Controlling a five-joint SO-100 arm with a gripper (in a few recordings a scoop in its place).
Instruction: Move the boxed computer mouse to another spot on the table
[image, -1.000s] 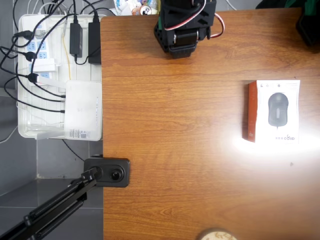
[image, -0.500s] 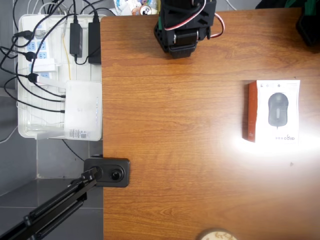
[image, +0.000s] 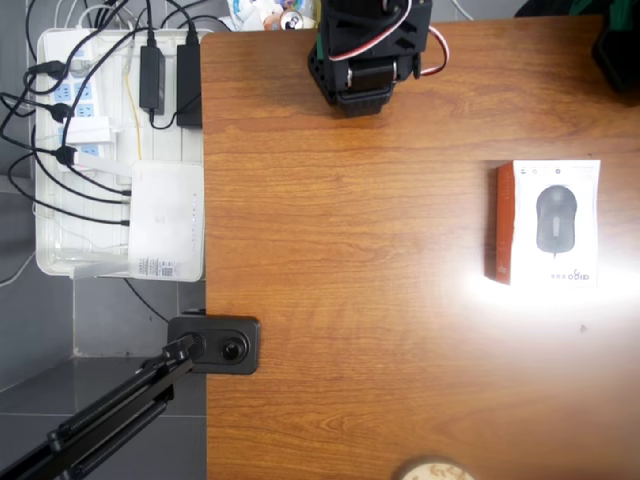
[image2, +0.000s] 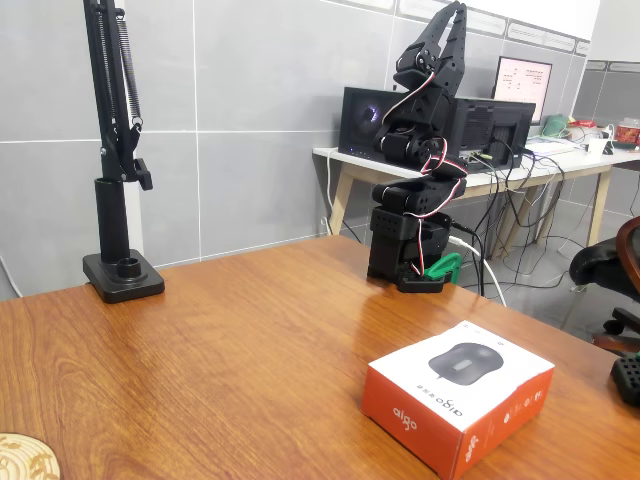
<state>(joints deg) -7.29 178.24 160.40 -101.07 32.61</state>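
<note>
The claw (image2: 455, 12) points straight up (fingers seem closed, gripping nothing). The boxed computer mouse (image2: 458, 391) sits untouched on the tabletop (image2: 230, 340), far away.

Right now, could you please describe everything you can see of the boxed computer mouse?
The boxed computer mouse is a flat rectangular carton, seemingly cardboard, with a white top printed with a dark grey mouse and orange-red sides bearing a white logo. It looks closed and undamaged, lying flat on the table near one edge, touching nothing else.
</note>
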